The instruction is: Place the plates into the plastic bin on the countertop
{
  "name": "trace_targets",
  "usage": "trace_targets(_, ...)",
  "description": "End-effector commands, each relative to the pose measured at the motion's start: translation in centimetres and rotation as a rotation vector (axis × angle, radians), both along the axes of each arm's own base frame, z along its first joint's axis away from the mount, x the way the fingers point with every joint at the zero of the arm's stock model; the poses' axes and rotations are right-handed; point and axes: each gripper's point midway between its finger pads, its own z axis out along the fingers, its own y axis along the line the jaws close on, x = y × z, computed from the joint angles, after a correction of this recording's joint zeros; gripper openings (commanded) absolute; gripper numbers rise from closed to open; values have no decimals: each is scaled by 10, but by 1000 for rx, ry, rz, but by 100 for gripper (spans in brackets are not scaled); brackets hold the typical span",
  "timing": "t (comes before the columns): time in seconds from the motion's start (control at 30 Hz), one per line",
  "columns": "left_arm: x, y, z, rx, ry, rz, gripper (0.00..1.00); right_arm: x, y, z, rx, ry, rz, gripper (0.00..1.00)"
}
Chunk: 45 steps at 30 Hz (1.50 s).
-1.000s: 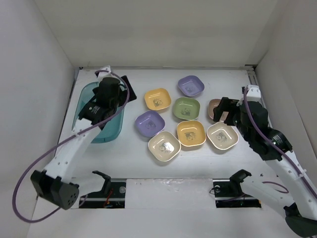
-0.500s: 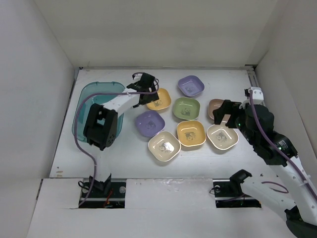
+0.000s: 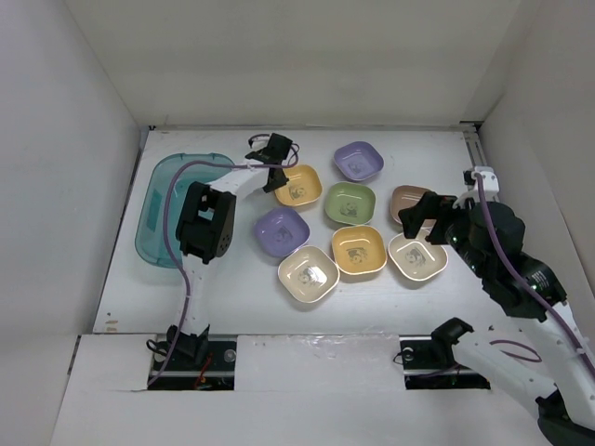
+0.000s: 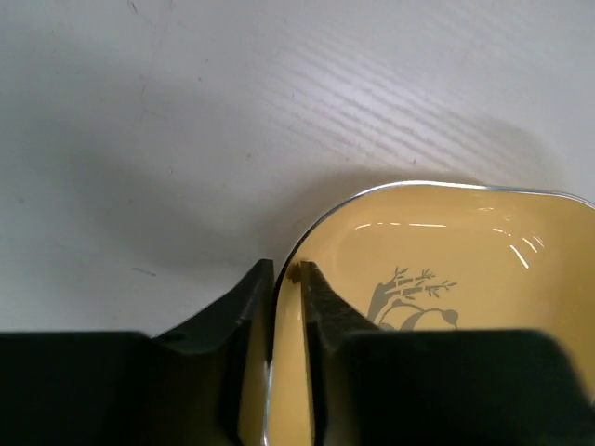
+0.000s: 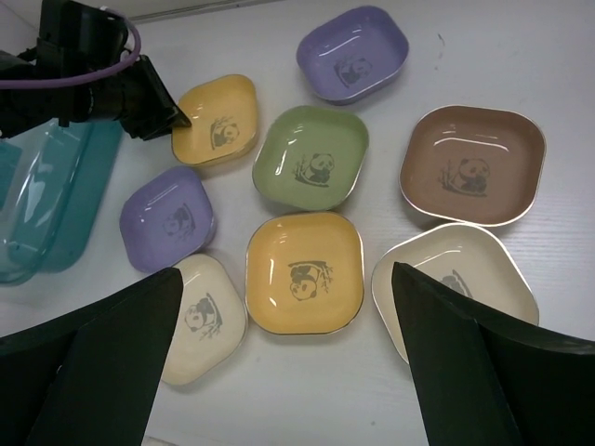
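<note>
Yellow-orange plate (image 4: pixel 437 269): rim pinched between the nearly closed jaws of the left gripper (image 4: pixel 284 274), one finger inside the rim and one outside. This plate sits on the countertop (image 3: pixel 242 288) at eleven o'clock in the cluster of eight plates (image 3: pixel 350 204), with the plastic bin (image 3: pixel 160 223) at nine o'clock of it. Right gripper (image 3: pixel 425 218) jaws are spread wide above the cluster's three o'clock side.

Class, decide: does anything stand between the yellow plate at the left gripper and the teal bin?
Nothing visible: only bare countertop lies between the yellow plate and the plastic bin, beneath the left arm.
</note>
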Motion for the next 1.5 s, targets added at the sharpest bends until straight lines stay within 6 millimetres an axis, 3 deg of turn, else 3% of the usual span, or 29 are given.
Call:
trace_targets(0.0, 17, 5, 20, 8, -37, 36, 13, -3, 0, 20, 38, -51, 8, 100)
trace_targets(0.03, 21, 3, 31, 2, -59, 29, 4, -2, 0, 23, 42, -59, 8, 100)
trace_targets(0.13, 38, -11, 89, -66, -178, -18, 0, -1, 1, 25, 47, -67, 8, 100)
trace_targets(0.17, 47, -15, 118, -87, -240, -24, 0, -1, 1, 25, 47, -67, 8, 100)
trace_targets(0.27, 56, -2, 168, -93, -305, -18, 0, -1, 1, 25, 47, -67, 8, 100)
trace_targets(0.3, 63, 0, 202, -121, -360, 1, 0, -1, 1, 25, 47, -67, 8, 100)
trace_targets(0.4, 53, 32, 233, -93, -378, 111, 0, -1, 4, 23, 52, -64, 26, 100)
trace_targets(0.43, 47, 54, 247, -85, -397, 172, 0, -1, 4, 23, 52, -64, 26, 100)
trace_targets(0.5, 33, 86, 251, -88, -403, 325, 0, -1, 8, 27, 65, -77, 43, 100)
trace_targets(0.53, 12, 102, 242, -90, -372, 368, 0, -2, 12, 22, 64, -66, 61, 100)
trace_targets(0.57, 10, 130, 241, -110, -392, 445, 0, -2, 14, 24, 71, -72, 71, 100)
trace_targets(0.6, 4, 144, 239, -147, -404, 494, 0, -2, 15, 26, 69, -81, 83, 100)
trace_targets(0.63, -13, 158, 200, -146, -328, 524, 0, -3, 19, 26, 74, -79, 102, 100)
trace_targets(0.67, -28, 190, 215, -169, -379, 600, 0, -3, 19, 26, 74, -79, 102, 100)
trace_targets(0.83, -82, 256, 190, -176, -378, 799, 0, 3, 30, 15, 31, -49, 150, 100)
trace_targets(0.87, -95, 264, 176, -145, -353, 825, 0, 2, 32, 15, 35, -48, 163, 100)
trace_targets(0.9, -106, 275, 179, -137, -370, 856, 0, 4, 33, 12, 30, -37, 163, 100)
trace_targets(0.97, -112, 279, 173, -139, -379, 868, 0, 6, 35, 16, 27, -48, 175, 100)
trace_targets(1.1, -127, 281, 133, -98, -286, 875, 0, 5, 41, 21, 37, -68, 210, 100)
trace_targets(1.23, -127, 277, 102, -113, -234, 882, 0, 3, 45, 17, 36, -59, 228, 100)
trace_targets(1.27, -123, 277, 101, -119, -252, 881, 4, 3, 45, 17, 36, -59, 228, 100)
trace_targets(1.4, -111, 273, 85, -136, -224, 858, 4, 2, 43, 15, 34, -61, 219, 100)
trace_targets(1.47, -102, 272, 85, -145, -220, 852, 18, 1, 42, 18, 38, -70, 219, 100)
